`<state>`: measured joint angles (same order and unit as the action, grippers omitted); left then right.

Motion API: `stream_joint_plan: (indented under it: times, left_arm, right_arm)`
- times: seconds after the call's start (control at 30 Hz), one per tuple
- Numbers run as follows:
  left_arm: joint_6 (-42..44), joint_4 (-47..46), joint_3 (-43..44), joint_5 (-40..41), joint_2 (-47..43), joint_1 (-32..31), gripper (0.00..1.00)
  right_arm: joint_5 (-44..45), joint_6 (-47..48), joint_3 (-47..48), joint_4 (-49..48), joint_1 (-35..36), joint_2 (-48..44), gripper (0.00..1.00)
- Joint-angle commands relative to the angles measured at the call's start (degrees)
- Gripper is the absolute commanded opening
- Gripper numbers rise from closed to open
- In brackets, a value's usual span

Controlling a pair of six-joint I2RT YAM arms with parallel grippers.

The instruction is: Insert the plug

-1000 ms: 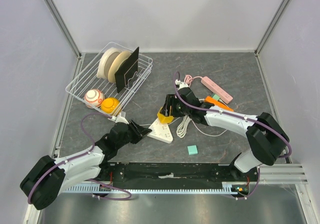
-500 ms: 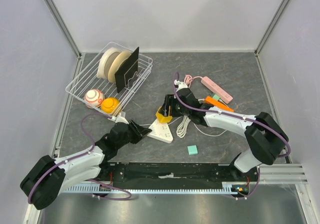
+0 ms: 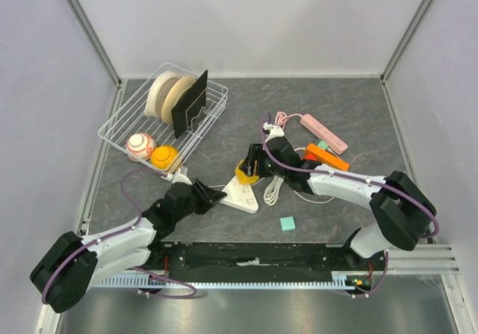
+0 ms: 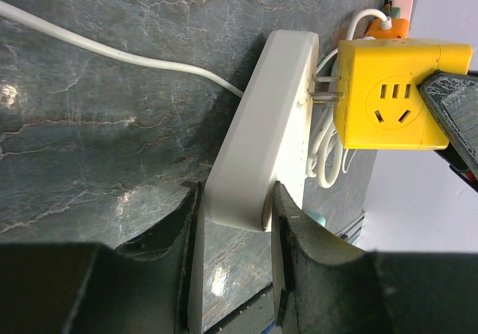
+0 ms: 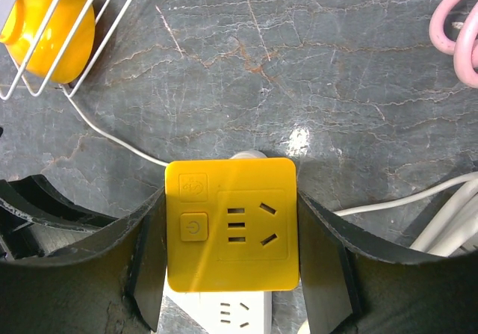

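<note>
Plug is meeting strip!
The left fingers (image 4: 181, 233) are clamping the white power strip (image 4: 261, 125) by its end on the counter (image 3: 336, 102); the right fingers (image 5: 323, 255) are squeezing the yellow plug cube (image 5: 231, 226) between them, its prongs (image 4: 325, 93) reaching the strip's face.

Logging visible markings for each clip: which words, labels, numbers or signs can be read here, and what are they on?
No words, brands or numbers can be read in any view.
Power sign (a circle with a stroke), no lettering: on the power button of the yellow adapter cube, right wrist view.
Embossed icon just above that button: too faint to read.
White power strip: no legible marking.
</note>
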<state>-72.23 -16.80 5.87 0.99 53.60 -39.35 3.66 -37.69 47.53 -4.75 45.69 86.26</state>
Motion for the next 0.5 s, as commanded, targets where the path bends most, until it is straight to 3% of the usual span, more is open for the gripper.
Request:
stream_joint_plan:
  times: [0.0,0.47]
  left_arm:
    - [0.95,6.43,-1.12,2.7,1.41,0.07,0.03]
    - [0.68,6.25,-0.86,2.17,1.5,0.07,0.03]
  right_arm:
    - [3.02,1.13,-2.35,1.42,0.1,-0.04,0.0]
    - [2.58,-0.01,-1.91,-1.84,2.21,2.34,0.0]
